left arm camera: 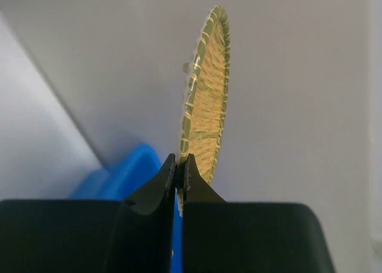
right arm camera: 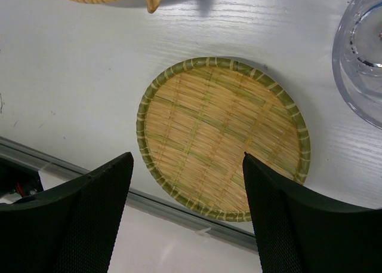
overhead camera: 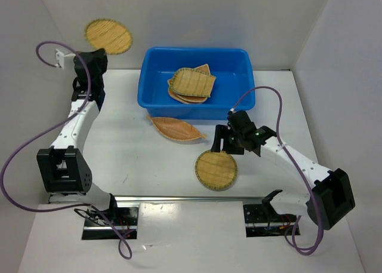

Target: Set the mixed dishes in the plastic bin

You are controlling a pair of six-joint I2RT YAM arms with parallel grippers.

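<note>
Inside the plastic bin, a few rounded-square trays lie stacked flat on its floor, so part of the job looks done. Up and to the left of the bin, a lifted round tray is held clear of the table. The left wrist view shows why it appears edge-on there: the left gripper is clamped on its rim, fingers pinched together with only the woven edge between them, so the disc stands upright out of the jaws. The blue of the bin shows below and to the left in that view. Held by the rim like this, the tray probably has to be carried over the bin wall before it is let go. On the table, just in front of the bin, lies the leaf-shaped tray, flat and with no gripper at it. Nearer the arms a second round tray also lies flat. The right gripper hangs above this one with its fingers spread wide, holding nothing, seemingly lined up to take the near rim. A clear cup sits near that tray in the right wrist view. A metal rail runs along the table's near edge.
</note>
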